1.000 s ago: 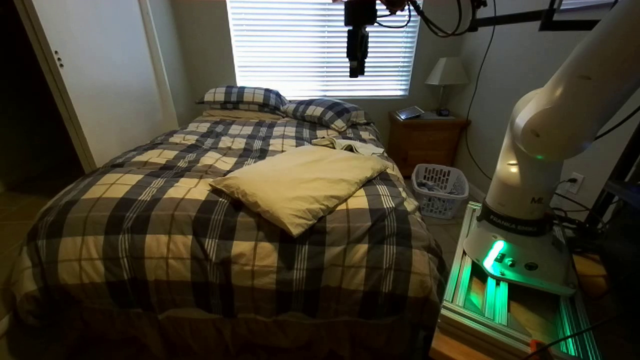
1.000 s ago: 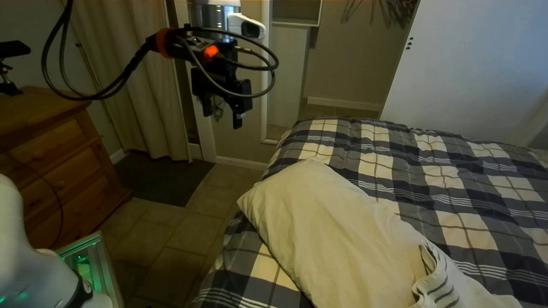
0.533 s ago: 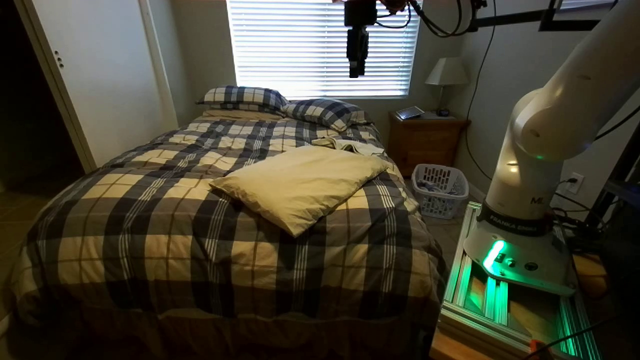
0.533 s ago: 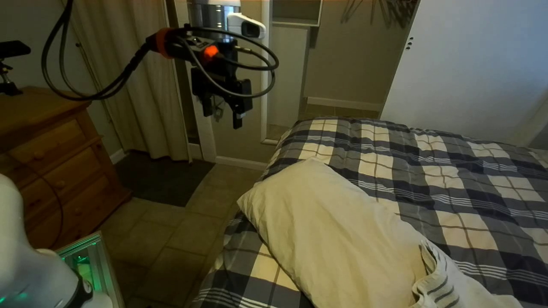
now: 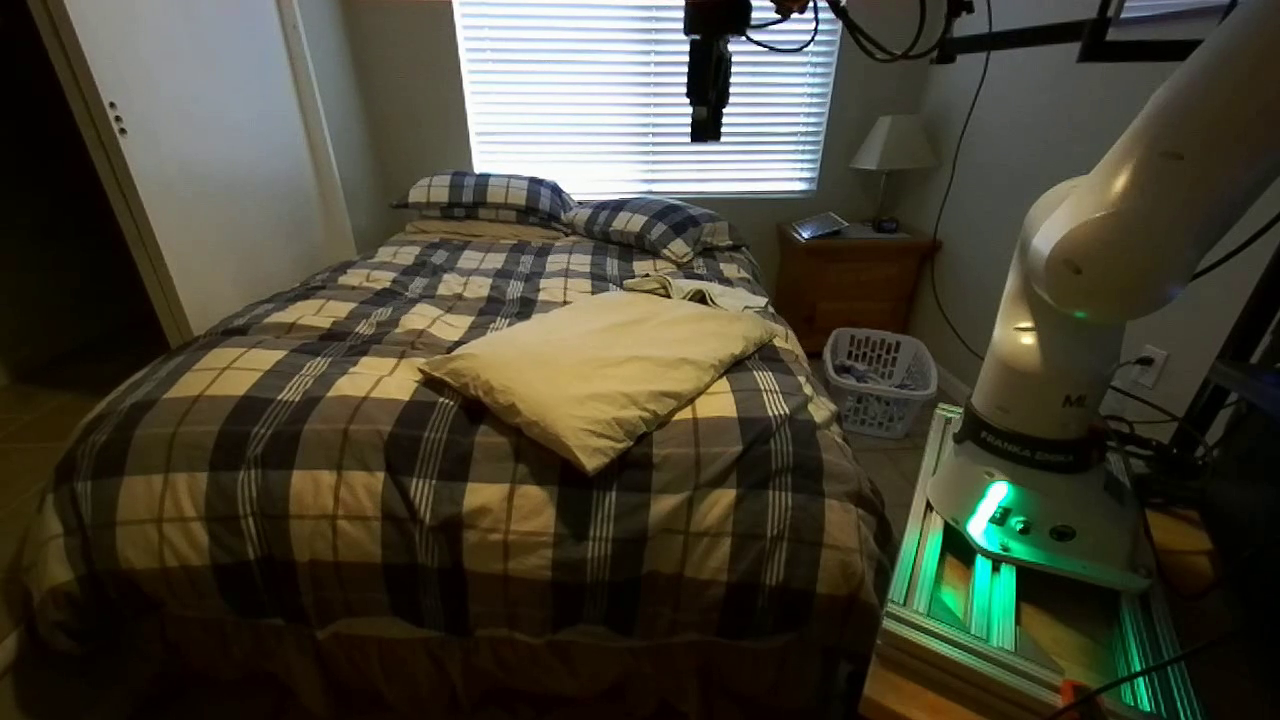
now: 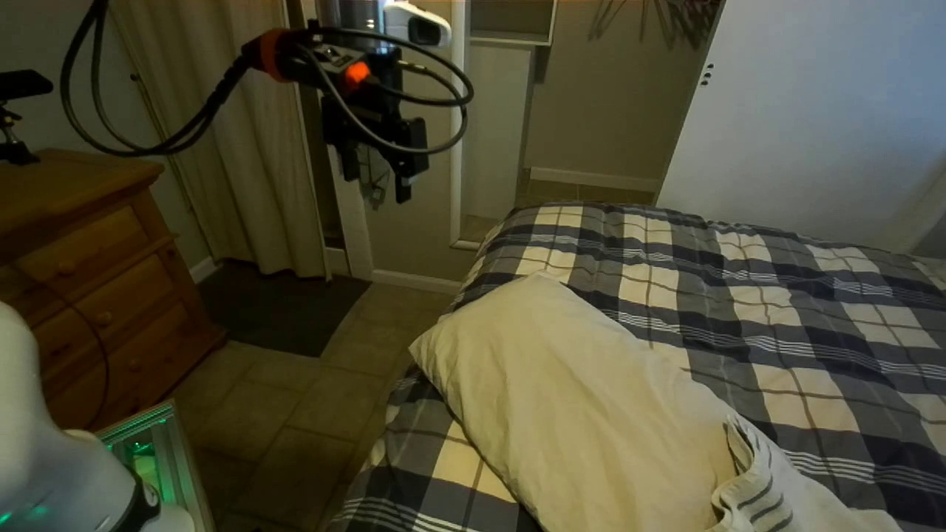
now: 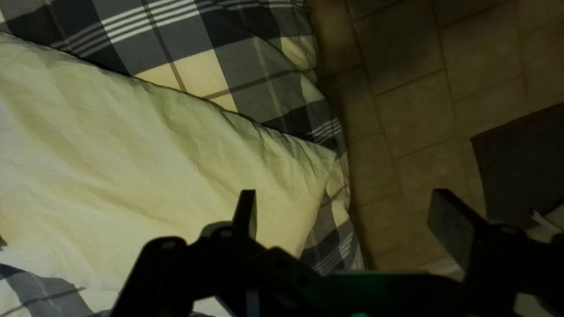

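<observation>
My gripper stands open in the wrist view, with nothing between its fingers. It hangs in the air, pointing down, well above the bed, as both exterior views show. Below it in the wrist view is one corner of a cream pillow, which lies flat and slantwise on the plaid bedspread by the bed's edge. Touching the pillow's far end in an exterior view is a pale cloth with grey stripes. The gripper touches none of these.
Two plaid pillows lie at the window end. Beside the bed are a white laundry basket, a wooden nightstand and a lamp. A wooden dresser and a dark mat appear in an exterior view. Loose cables loop around the wrist.
Over the last half second my gripper has risen a little and shifted slightly to the left in both exterior views, staying open. Pillow, cloth and bedspread have not moved.
</observation>
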{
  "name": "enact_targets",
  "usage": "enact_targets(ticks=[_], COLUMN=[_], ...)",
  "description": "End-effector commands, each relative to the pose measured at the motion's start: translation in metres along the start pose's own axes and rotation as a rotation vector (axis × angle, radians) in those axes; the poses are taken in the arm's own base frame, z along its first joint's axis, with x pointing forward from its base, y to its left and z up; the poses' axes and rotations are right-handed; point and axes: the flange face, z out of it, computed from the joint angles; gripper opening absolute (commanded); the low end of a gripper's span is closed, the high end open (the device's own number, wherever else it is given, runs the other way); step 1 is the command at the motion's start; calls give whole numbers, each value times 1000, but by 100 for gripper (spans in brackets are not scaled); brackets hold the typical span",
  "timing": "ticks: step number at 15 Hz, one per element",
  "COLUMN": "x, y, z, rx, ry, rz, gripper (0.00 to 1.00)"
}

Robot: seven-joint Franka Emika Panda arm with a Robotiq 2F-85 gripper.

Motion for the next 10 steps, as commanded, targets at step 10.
enact_targets(ticks=[10], x=[-35], y=[-49], z=[-129], rx=[71], ry=[258], rz=[-204], gripper=[100])
